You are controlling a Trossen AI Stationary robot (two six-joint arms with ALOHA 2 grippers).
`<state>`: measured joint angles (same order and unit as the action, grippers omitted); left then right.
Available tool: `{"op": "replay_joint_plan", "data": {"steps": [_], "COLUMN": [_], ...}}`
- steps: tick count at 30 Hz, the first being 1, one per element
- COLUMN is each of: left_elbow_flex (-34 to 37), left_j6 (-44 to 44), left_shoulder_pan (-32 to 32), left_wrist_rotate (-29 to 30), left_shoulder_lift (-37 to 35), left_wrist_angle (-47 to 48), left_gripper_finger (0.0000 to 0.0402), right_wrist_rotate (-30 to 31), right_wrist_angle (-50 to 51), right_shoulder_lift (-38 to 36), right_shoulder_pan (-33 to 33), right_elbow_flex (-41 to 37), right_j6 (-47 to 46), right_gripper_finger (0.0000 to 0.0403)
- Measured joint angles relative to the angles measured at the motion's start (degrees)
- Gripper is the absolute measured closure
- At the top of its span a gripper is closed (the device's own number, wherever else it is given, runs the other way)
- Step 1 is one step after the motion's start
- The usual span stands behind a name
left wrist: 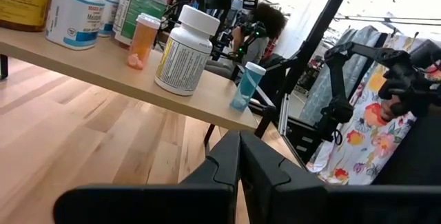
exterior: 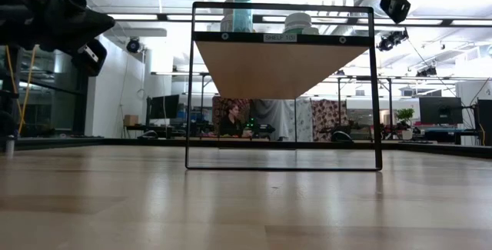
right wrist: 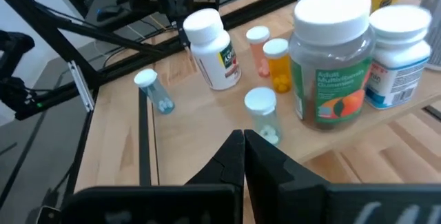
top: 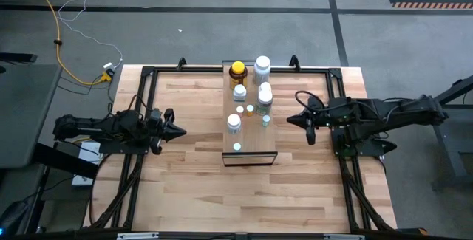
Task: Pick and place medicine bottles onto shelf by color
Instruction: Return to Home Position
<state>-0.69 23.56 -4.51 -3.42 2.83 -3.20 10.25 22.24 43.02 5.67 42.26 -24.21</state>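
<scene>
My left gripper (top: 175,130): fingers pressed together, nothing between them, hovering left of the long, narrow light-wood shelf (top: 251,150). My right gripper (top: 291,120): likewise pinched closed and empty, right of it. Small round medicine bottles (top: 234,123) stand on the shelf, amber yellow-capped bottle (top: 237,71) at one end.

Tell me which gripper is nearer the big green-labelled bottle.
Right. The right gripper is just off the shelf edge beside the green-labelled bottle; the left gripper is beyond the shelf's far side.
</scene>
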Motion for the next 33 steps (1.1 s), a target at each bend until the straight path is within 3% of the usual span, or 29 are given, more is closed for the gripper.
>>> {"op": "replay_joint_plan", "data": {"steps": [16, 25, 28, 33], "left_elbow_flex": [0.0, 0.0, 0.0, 0.0], "left_j6": [0.1, 0.3, 0.3, 0.3], "left_shoulder_pan": [0.0, 0.1, 0.1, 0.1], "left_wrist_rotate": [0.0, 0.0, 0.0, 0.0], "left_shoulder_lift": [0.0, -2.0, -2.6, -2.6], "left_wrist_angle": [0.0, 0.7, 2.0, 2.1], "left_gripper_finger": [0.0401, 0.0401, 0.0401, 0.0401], "right_wrist_rotate": [-0.5, -1.5, -1.3, -2.4], "right_wrist_angle": [1.7, 1.5, -5.8, -22.6], "right_shoulder_lift": [-15.2, -17.7, -17.9, -19.7], "right_shoulder_pan": [0.1, 2.3, 3.0, 3.9], "right_elbow_flex": [0.0, 0.0, -3.6, -17.1], "right_j6": [7.6, 7.6, 7.7, 7.1], "right_gripper_finger": [0.0403, 0.0403, 0.0403, 0.0403]}}
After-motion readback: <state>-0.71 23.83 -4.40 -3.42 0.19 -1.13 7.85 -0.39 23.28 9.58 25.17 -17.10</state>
